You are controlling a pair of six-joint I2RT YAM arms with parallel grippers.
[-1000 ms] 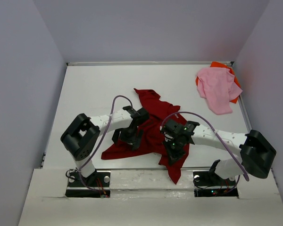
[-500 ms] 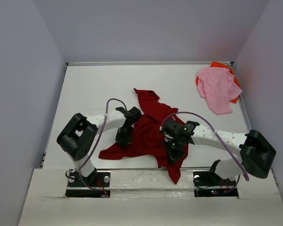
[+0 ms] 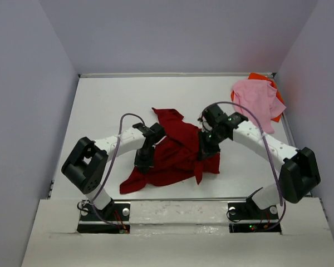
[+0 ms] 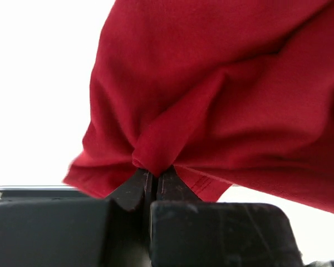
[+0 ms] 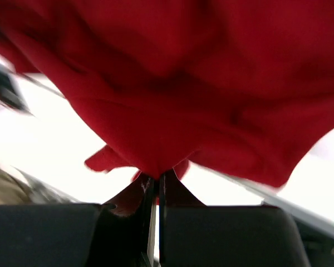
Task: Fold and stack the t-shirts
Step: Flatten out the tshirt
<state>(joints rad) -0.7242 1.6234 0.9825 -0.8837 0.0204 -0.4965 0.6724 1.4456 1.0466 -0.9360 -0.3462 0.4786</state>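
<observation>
Dark red t-shirt (image 3: 177, 158) bunched between left hand (image 3: 142, 162) and right hand (image 3: 205, 151), both pinching it.

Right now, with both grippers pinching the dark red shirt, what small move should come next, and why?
Probably raise both a little and draw them apart. The left gripper and the right gripper are each shut on a pinch of the dark red shirt, which lies crumpled between them; pulling outward should spread it flat for folding.
</observation>
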